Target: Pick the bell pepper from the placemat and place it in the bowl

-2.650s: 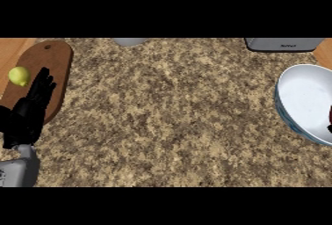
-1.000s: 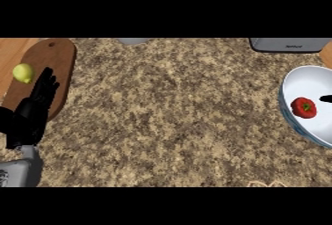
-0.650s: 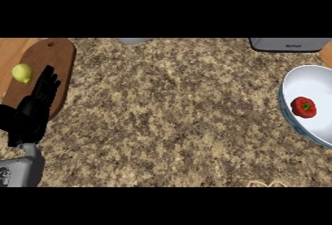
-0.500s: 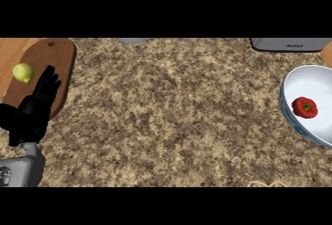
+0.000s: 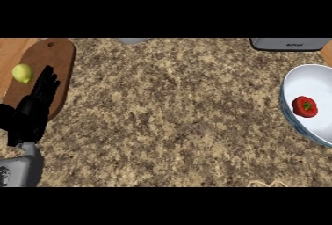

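Note:
A red bell pepper [image 5: 304,107] with a green stem lies inside the white bowl [image 5: 296,83] at the right edge of the head view. Nothing touches the pepper. My left hand [image 5: 35,107] rests open at the left, fingers straight and pointing up over the edge of a brown wooden board [image 5: 48,57]. My right hand does not show anywhere in the view.
A yellow-green lemon [image 5: 22,73] sits on the wooden board just left of my left hand's fingertips. A grey appliance [image 5: 288,43] stands at the back right and a grey object [image 5: 133,40] at the back middle. Speckled granite counter [image 5: 175,114] spans the middle.
The pepper now lies in the bowl, which held none 2.6 s ago. The dark right hand tip seen at the bowl's edge has left the view. My left hand stays put.

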